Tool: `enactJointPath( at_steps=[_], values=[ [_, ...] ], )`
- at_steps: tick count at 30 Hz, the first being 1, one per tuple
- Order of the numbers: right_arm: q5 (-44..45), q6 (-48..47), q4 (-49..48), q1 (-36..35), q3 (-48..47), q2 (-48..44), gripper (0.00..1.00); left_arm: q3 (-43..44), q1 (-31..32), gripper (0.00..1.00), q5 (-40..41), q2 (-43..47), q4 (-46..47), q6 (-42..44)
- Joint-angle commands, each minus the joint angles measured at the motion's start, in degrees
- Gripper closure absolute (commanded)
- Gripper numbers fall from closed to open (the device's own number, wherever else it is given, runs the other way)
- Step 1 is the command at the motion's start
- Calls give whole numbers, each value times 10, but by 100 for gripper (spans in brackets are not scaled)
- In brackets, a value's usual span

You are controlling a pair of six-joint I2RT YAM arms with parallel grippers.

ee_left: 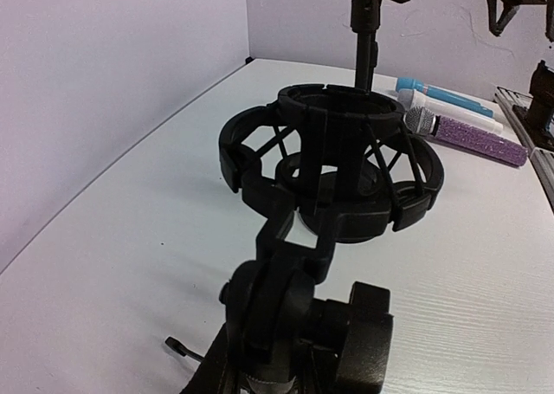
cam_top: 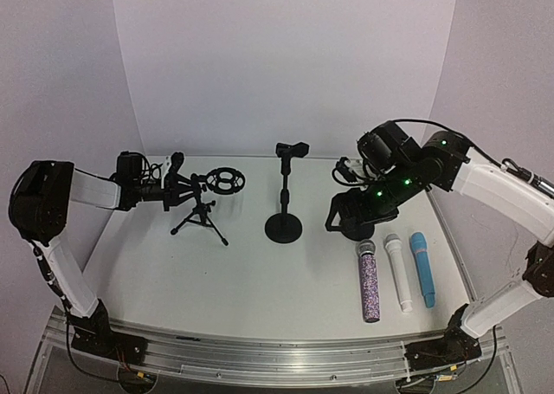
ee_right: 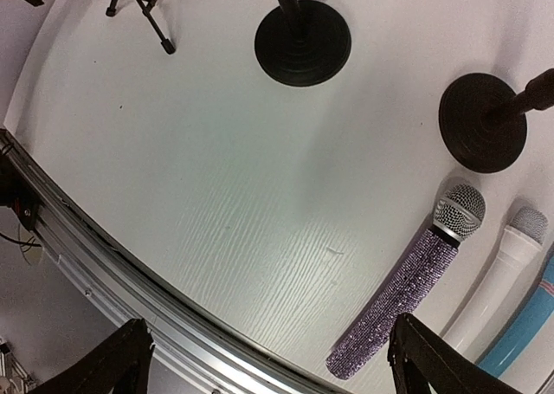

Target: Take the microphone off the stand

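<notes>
Three microphones lie side by side on the table at the right: a purple glitter microphone, a white one and a blue one. At the left, a black tripod stand carries a ring-shaped shock mount with nothing in it. My left gripper is shut on that stand's swivel joint. The middle round-base stand has an empty clip. My right gripper hangs open above the table left of the purple microphone, holding nothing.
A second round stand base sits just behind the microphones, under my right arm. The table's metal front rail runs below the right gripper. White walls close in the back and both sides.
</notes>
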State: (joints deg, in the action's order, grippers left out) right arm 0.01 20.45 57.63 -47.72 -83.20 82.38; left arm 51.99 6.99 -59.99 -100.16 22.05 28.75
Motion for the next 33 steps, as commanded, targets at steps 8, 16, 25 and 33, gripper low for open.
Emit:
enactJointPath(
  at_steps=[8,16,25,33],
  values=[
    [0,-16,-39,-4,6,-17,8,21,0,100,4,-35,35,19],
    [0,-18,-40,-4,-10,-13,8,28,0,34,1,-28,4,-2],
    [34,-13,-41,-3,-20,-19,6,-1,-15,0,9,32,-35,-22],
    [63,52,-41,113,49,-65,6,-62,-25,0,114,169,-70,-82]
  ],
)
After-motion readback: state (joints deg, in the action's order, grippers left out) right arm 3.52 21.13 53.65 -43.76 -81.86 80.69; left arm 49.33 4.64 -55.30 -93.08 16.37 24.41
